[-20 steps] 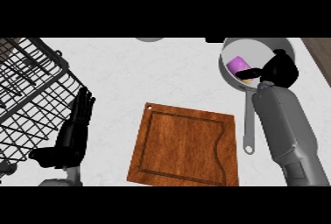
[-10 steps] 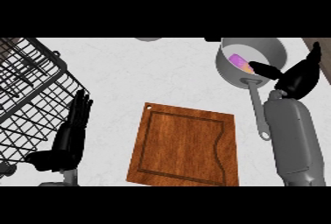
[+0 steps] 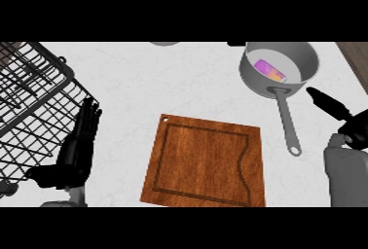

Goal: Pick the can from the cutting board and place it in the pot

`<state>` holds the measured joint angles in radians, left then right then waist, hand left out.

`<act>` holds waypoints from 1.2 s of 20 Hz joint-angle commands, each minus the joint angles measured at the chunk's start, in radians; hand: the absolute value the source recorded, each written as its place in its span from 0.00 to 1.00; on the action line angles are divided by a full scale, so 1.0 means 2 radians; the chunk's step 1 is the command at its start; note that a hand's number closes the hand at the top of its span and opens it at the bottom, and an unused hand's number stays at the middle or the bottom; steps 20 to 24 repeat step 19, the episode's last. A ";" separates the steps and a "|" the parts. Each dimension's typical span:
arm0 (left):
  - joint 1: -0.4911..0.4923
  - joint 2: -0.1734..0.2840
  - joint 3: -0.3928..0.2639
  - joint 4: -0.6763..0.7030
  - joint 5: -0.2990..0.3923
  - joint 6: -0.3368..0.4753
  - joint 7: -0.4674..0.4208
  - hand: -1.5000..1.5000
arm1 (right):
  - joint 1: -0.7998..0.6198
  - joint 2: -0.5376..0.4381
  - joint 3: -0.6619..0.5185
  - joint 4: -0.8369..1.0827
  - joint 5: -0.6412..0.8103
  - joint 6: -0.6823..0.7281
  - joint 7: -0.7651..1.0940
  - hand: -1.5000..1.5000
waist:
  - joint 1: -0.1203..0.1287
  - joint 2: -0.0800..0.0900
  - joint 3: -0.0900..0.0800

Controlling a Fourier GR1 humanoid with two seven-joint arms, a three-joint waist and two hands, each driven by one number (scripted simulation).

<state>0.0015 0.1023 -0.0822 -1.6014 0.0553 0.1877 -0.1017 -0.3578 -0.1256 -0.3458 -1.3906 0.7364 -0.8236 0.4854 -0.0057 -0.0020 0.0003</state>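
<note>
can: point(image 3: 271, 71) purple, lying inside the pot point(image 3: 307, 59)
cutting board: point(image 3: 205, 163) bare on the bench point(image 3: 173, 82)
right hand: point(image 3: 336, 110) fingers straight, released, beside the pot handle
left hand: point(image 3: 75, 146) fingers straight, resting by the wire rack point(image 3: 32, 107)
progress: placement looks done; nothing left except clearing the arm

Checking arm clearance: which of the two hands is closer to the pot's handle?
The right hand, at the view's right edge just beside the pot handle. The left hand rests far across, by the wire rack.

Pale speckled counter point(image 3: 179, 82), black wire rack point(image 3: 32, 112) at left, perhaps wood point(image 3: 357, 58) far right
</note>
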 commanded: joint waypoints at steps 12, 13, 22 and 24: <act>0.013 -0.018 0.004 0.009 -0.017 -0.008 -0.016 0.50 | 0.175 -0.020 -0.027 -0.163 -0.120 0.012 -0.081 0.00 | 0.000 0.000 0.000; -0.017 0.010 0.033 0.008 0.003 -0.027 0.010 0.50 | 0.180 -0.008 -0.033 -0.144 -0.149 -0.007 -0.118 0.00 | 0.000 0.001 0.000; 0.037 -0.025 -0.002 -0.018 -0.017 -0.014 -0.016 0.50 | 0.234 -0.008 -0.073 -0.188 -0.190 -0.003 -0.132 0.00 | 0.001 0.000 0.000; 0.037 -0.025 -0.002 -0.018 -0.017 -0.014 -0.016 0.50 | 0.234 -0.008 -0.073 -0.188 -0.190 -0.003 -0.132 0.00 | 0.001 0.000 0.000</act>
